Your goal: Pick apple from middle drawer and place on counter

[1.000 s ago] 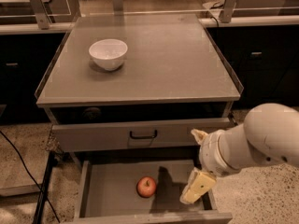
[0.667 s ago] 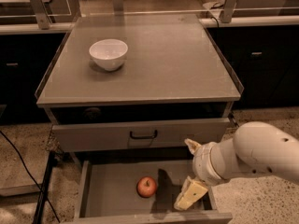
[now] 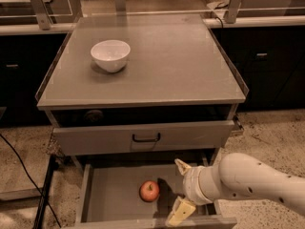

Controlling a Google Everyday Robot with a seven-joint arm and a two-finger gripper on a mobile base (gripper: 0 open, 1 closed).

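The apple (image 3: 149, 191), small and red with yellowish patches, lies on the grey floor of the open middle drawer (image 3: 112, 199) at the bottom of the view. My gripper (image 3: 180, 191) reaches into the drawer from the right, just right of the apple and apart from it. Its two pale fingers (image 3: 180, 213) are spread open with nothing between them. The counter (image 3: 176, 66) is the flat grey cabinet top above the drawers.
A white bowl (image 3: 110, 55) stands on the counter's left rear part. A closed drawer front with a small black handle (image 3: 146, 138) sits above the open drawer. Dark cabinets and a pale worktop run behind. A black cable (image 3: 21, 168) lies on the floor at left.
My arm and gripper have moved left and lower into the drawer, closer to the apple. The apple and the bowl have not moved.
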